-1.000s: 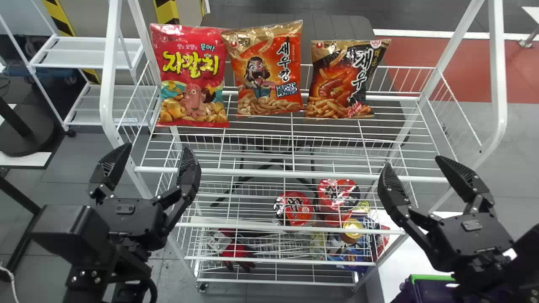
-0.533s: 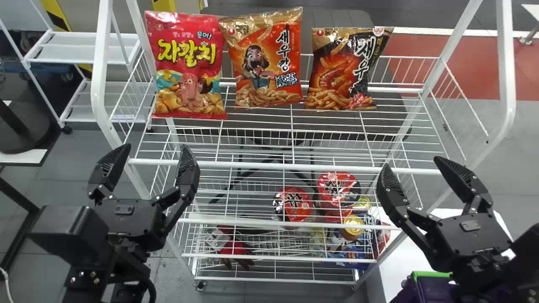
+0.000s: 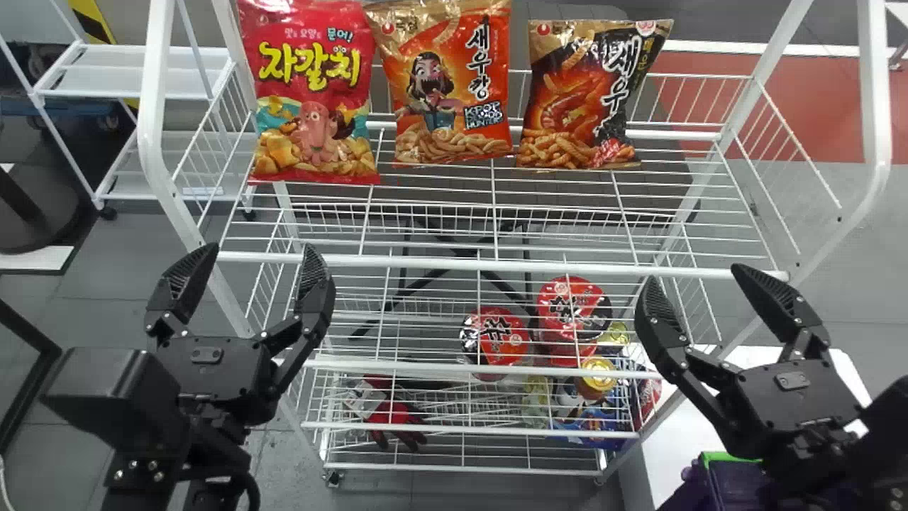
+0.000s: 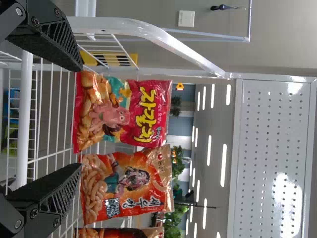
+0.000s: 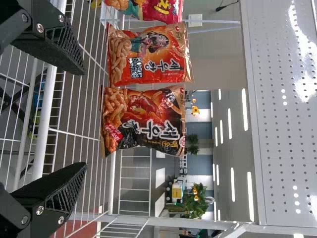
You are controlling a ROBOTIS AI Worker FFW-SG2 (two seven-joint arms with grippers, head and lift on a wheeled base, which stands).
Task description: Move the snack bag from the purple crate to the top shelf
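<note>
Okay, snack bags: three of them on the top shelf (image 3: pixel 440 262), upright side by side with their printed fronts towards you, at the twelve o'clock end of your head view. You can't tell which one the task means.
Red bag (image 3: pixel 312 92): at eleven o'clock – its edge meets the middle bag's, though you can't be sure they touch.
Orange bag (image 3: pixel 440 92): the middle one, at twelve o'clock.
Black-and-orange bag (image 3: pixel 585 99): at one o'clock, just beside the orange bag, the gap between them widening towards their tops.
Left tool (image 3: pixel 259 250): at nine o'clock, near the shelf's front rail, its two fingers well apart and pointing away from you.
Right tool (image 3: pixel 695 275): at three o'clock, by the other end of that rail – its fingers are spread as well.
Purple crate (image 3: pixel 727 482): at four o'clock, green-edged and partly hidden under your right arm; it is by the white counter (image 3: pixel 663 461).
Lower racks: red noodle cups (image 3: pixel 495 337) between four and five o'clock, red-and-black gloves (image 3: pixel 397 415) towards seven, both seen through the wire.
</note>
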